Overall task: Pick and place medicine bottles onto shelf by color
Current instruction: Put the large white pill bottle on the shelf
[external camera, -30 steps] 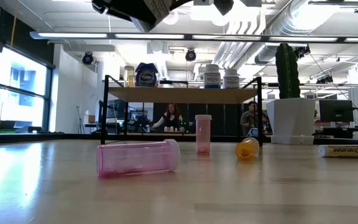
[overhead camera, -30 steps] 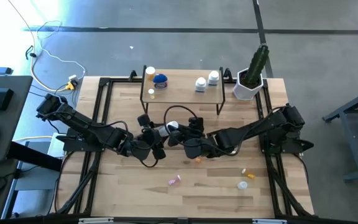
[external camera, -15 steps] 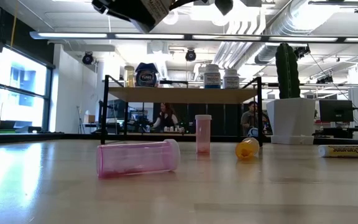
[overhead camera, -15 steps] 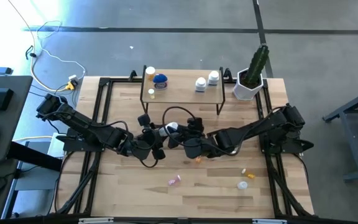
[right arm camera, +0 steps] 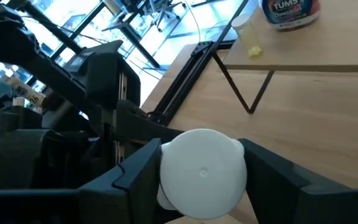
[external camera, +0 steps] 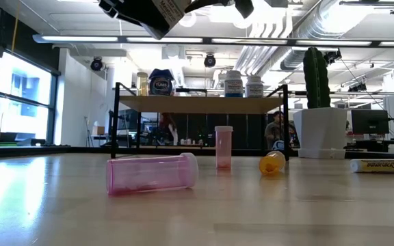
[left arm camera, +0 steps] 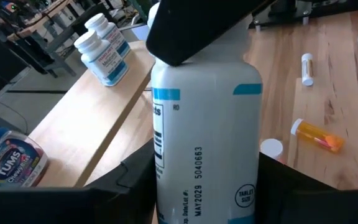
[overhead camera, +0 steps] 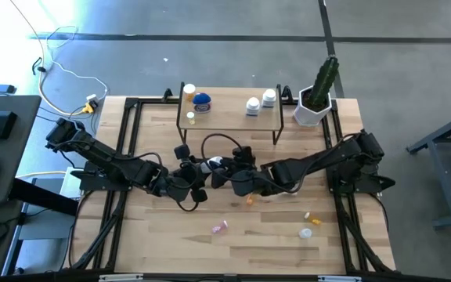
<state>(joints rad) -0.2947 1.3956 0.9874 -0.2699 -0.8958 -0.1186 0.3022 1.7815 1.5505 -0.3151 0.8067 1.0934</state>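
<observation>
Pink bottle (external camera: 152, 172): lying on its side on the table (external camera: 197, 219), lower left of centre in the low view; nearest to you.
Second pink bottle (external camera: 224, 146): upright, just right of it and farther back.
Orange bottle (external camera: 272, 162): on its side, right of centre.
White tube (external camera: 380, 165): lying flat at the right edge of the low view.
Left gripper (left arm camera: 207, 183): at the centre of the high view, raised off the table. You see it closed narrow on the white bottle (left arm camera: 210, 137), both dark fingers (left arm camera: 135, 180) pressed to the bottle's sides.
White bottle: blue-banded label, held in the air mid-frame in the high view, short of the shelf.
Right gripper (right arm camera: 201, 180): meets the left one at the same spot and sits around the bottle's white cap. You cannot tell whether it grips the cap or only flanks it.
Shelf (external camera: 200, 104): across the middle of the low view, behind the loose bottles.
On the shelf: blue-lidded jar (external camera: 161, 82) and two small white-capped bottles (external camera: 142, 83) towards its left, two white bottles (external camera: 233, 83) side by side towards its right.
Plant pot (external camera: 318, 133): white, holding a cactus, right of the shelf.
</observation>
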